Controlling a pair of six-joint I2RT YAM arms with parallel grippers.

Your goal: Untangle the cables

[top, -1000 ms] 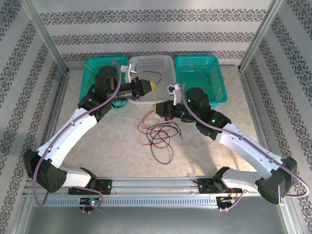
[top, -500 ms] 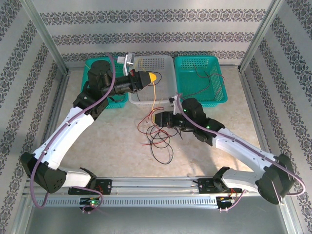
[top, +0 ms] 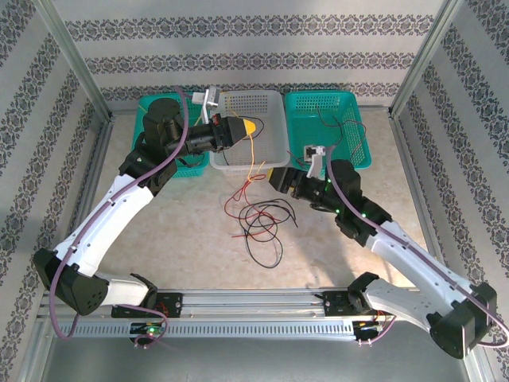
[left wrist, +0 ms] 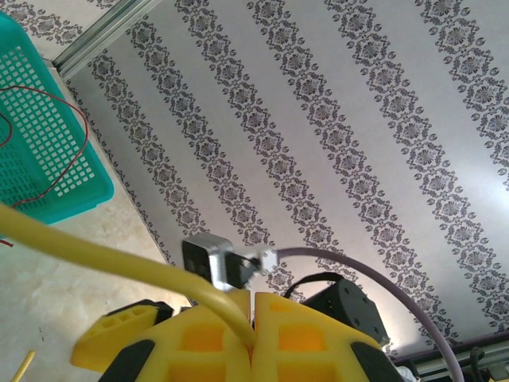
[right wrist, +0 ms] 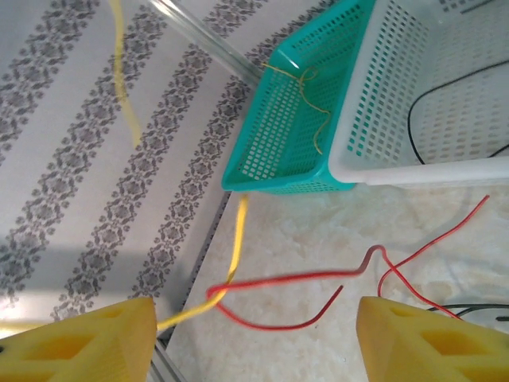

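Observation:
My left gripper (top: 248, 127) is raised over the white basket (top: 270, 103) and is shut on a yellow cable (top: 252, 155). The cable is pinched between the yellow fingers (left wrist: 286, 334) and hangs down toward the table. Its lower part crosses a red cable (right wrist: 318, 275) in front of my right gripper (right wrist: 254, 338), which is open with nothing between its fingers. A loose tangle of red cable (top: 237, 200) and black cable (top: 266, 239) lies on the table to the lower left of my right gripper (top: 276, 180).
A teal basket (top: 326, 107) at the back right holds red and black wires. The teal basket (right wrist: 286, 135) at the back left holds a thin yellow wire. A black wire lies in the white basket (right wrist: 382, 95). Patterned walls and metal rails bound the table.
My right gripper has opened and drawn back to the right, away from the tangle. My left gripper rose toward the back with the yellow cable, then held still.

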